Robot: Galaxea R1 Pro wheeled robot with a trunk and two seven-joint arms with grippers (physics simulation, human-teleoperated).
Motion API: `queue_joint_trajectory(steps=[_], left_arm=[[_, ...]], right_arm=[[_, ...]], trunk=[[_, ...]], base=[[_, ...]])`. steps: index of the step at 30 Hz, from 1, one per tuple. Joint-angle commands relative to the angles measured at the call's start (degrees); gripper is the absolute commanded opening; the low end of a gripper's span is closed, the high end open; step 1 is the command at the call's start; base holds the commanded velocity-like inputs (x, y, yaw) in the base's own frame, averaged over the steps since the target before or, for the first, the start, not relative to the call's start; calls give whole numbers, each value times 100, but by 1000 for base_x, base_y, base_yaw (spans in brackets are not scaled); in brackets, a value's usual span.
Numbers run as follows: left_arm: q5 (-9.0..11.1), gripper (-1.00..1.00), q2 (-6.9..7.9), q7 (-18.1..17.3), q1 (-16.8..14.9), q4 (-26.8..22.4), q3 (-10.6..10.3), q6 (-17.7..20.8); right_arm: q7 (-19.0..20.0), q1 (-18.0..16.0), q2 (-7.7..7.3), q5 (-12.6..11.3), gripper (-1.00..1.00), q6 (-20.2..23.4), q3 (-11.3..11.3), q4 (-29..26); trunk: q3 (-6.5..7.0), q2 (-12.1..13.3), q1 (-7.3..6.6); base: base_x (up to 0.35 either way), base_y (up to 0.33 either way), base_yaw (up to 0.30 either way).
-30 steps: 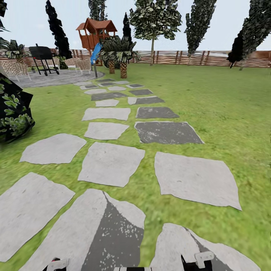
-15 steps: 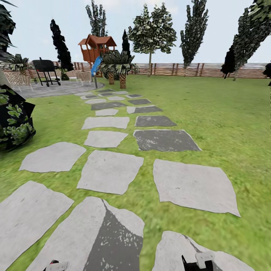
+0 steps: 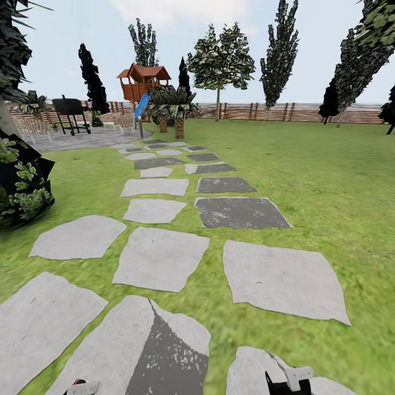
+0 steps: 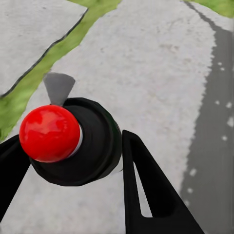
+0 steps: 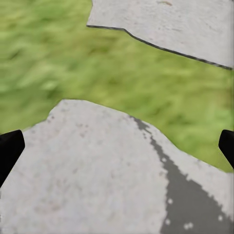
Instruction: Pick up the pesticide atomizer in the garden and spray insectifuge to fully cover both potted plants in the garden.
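- Green lawn (image 3: 329, 181) is stretching ahead, with a path of grey stepping stones (image 3: 159, 258) running toward 12 o'clock and bending to 11 o'clock, where a paved patio (image 3: 82, 138) is lying beside a black grill (image 3: 70, 112) and woven chairs (image 3: 33, 127); a slatted fence (image 3: 285, 112) is closing the far side
- The left gripper (image 4: 73, 161) is clamping a black-bodied, red-capped object, probably the pesticide atomizer (image 4: 68, 141), its long axis pointing down at the stone
- The right gripper (image 5: 117, 146) is hanging spread wide and carrying nothing
- The potted plants are too small to make out; judging by the patio, they are probably lying far off at about 11 o'clock, nearer the left arm, so driving along the path is coming first
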Motion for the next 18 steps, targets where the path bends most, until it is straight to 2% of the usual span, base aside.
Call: queue_joint_trajectory(steps=[1, 9, 18], left_arm=[[-4, -100, 0, 3, -2, 4, 13, -19], [1, -100, -3, 3, -3, 1, 19, -17], [7, -100, -9, 3, -9, -8, 27, -12]], right_arm=[[-6, -3, 2, 38, 100, -16, -17, 4], [-211, -3, 4, 24, 100, -17, -16, 4], [-238, -3, -49, 30, 100, -17, -21, -1]], trunk=[[14, 40, -24], [14, 40, -24], [14, 40, -24]], base=[[0, 0, 0], [18, 0, 0], [297, 0, 0]])
